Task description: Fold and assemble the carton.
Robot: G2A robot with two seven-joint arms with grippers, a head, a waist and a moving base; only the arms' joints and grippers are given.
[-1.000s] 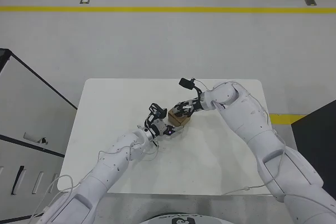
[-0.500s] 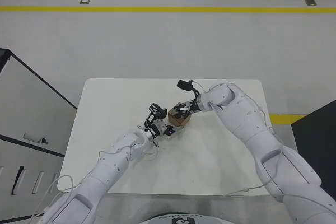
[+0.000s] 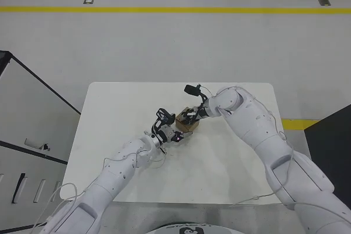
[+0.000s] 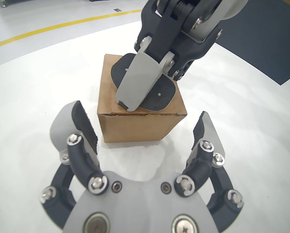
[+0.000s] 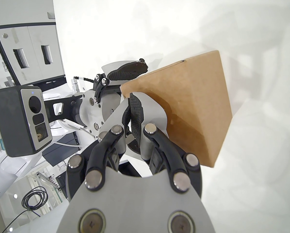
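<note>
At the middle of the white table (image 4: 38,86), the small brown cardboard carton (image 4: 140,124) looks light and crushable; the closed right gripper (image 4: 142,98) rests on its top, and the wide-spread left gripper (image 4: 141,116) could clamp its side walls.

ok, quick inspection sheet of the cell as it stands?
Surface: white table, no marks seen.
Job's things: brown carton, flaps closed, standing on the table.
Clutter: nothing seen.
Hands: right hand shut, fingers lying on the carton's top; left hand open, facing the carton's side, apart from it.
Cables: black cable looped on the floor.
Surroundings: grey cabinet beside the table; yellow floor line beyond.
</note>
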